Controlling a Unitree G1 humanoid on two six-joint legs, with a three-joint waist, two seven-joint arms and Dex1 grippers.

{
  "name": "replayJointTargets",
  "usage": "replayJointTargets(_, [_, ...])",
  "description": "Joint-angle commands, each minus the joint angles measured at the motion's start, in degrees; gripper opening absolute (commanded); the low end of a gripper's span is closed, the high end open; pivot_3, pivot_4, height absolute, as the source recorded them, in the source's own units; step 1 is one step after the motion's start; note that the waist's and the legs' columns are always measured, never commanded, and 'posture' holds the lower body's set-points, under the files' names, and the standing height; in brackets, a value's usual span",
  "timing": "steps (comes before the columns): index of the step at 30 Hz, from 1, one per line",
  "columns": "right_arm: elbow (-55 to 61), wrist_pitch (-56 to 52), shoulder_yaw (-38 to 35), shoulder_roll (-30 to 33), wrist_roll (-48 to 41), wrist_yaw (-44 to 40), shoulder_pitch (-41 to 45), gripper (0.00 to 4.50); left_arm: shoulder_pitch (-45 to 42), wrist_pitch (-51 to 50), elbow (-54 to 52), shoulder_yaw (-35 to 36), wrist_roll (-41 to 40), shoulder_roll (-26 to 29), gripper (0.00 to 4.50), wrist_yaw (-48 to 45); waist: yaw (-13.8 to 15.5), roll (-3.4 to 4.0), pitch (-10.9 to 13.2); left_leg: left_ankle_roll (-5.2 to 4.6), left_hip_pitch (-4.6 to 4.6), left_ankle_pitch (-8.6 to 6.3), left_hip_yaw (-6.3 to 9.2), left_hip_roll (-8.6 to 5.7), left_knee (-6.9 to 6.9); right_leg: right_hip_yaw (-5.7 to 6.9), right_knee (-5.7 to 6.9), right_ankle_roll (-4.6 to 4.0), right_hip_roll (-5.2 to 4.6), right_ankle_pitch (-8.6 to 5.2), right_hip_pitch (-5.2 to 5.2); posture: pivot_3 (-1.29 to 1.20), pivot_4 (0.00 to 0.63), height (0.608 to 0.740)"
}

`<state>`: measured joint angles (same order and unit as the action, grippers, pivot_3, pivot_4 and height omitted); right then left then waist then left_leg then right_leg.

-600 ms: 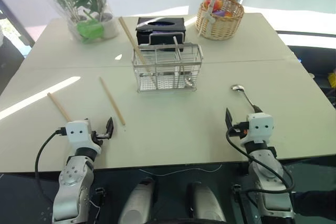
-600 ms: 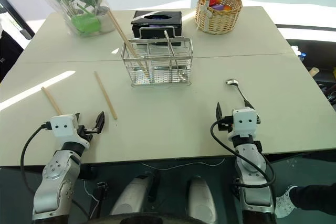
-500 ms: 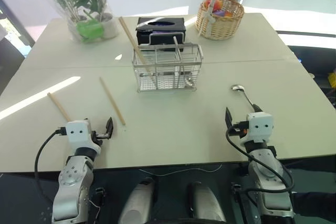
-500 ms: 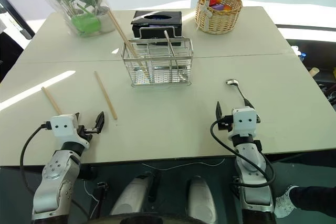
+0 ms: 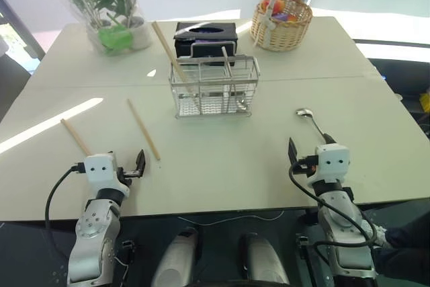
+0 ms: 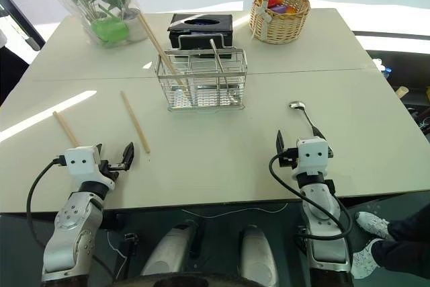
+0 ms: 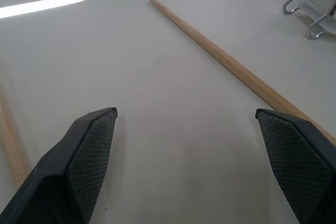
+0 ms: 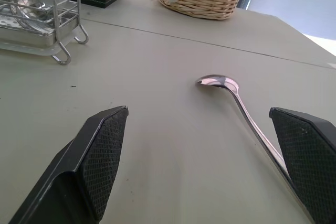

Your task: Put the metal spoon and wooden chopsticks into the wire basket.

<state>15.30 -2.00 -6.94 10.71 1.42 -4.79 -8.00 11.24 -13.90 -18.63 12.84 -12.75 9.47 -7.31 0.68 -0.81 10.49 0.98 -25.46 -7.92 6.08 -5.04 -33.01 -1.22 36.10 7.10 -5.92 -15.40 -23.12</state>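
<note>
Our left gripper [image 5: 133,167] and right gripper [image 5: 308,152] hang open and empty; the wire basket [image 5: 215,89] already holds some utensils, while the metal spoon [image 5: 310,119] and two wooden chopsticks [image 5: 143,128] remain on the table [image 5: 222,159].

two silver-grey metal forearms, white boxy wrist housings with small dark dots. black cable loops from each wrist. left gripper [image 5: 123,168] and right gripper [image 5: 308,151]: black fingers [image 7: 89,150], cross-hatched inner pads.
</note>
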Motion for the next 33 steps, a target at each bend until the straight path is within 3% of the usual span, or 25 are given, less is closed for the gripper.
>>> replayJointTargets(1, [0.98, 1.52, -0.13, -0.19, -0.03, 0.21, -0.02, 4.45, 0.19, 1.50, -1.43, 0.55, 0.11, 0.17, 4.46, -0.10, 0.00, 0.00, 0.00, 0.00, 0.00, 0.00, 0.00, 0.00, 0.00, 0.00, 0.00, 0.00, 0.00, 0.00, 0.00, 0.00, 0.150, 0.740])
replayJointTargets(20, [-0.49, 2.35, 0.08, -0.02, -0.12, -0.13, 1.29, 4.45, -0.90, -0.22, -3.85, 1.62, -2.16, 2.05, 4.46, -1.82, -0.01, 0.00, 0.00, 0.00, -0.01, 0.00, 0.00, 0.00, 0.00, -0.01, 0.00, 0.00, 0.00, -0.01, 0.01, 0.00, 0.150, 0.740])
replayJointTargets(26, [-0.53, 1.92, -0.34, 0.57, -0.40, -0.64, 1.59, 4.45, -3.83, -14.43, -18.65, 3.92, -23.95, 18.25, 4.46, -19.05, -0.06, 0.11, 0.02, 0.00, -0.10, 0.00, 0.01, 0.03, 0.03, 0.01, 0.01, -0.05, 0.01, -0.03, -0.10, 0.00, 0.150, 0.740])
replayJointTargets(33, [-0.61, 1.20, -0.80, 1.02, -0.60, -1.14, 2.72, 4.45, -11.28, -26.62, -19.45, 9.11, -41.65, 37.96, 4.46, -32.24, -0.43, 0.45, -0.04, 0.01, 0.03, 0.00, -0.01, 0.03, 0.14, -0.03, 0.04, -0.17, 0.04, -0.12, -0.22, 0.00, 0.150, 0.740])
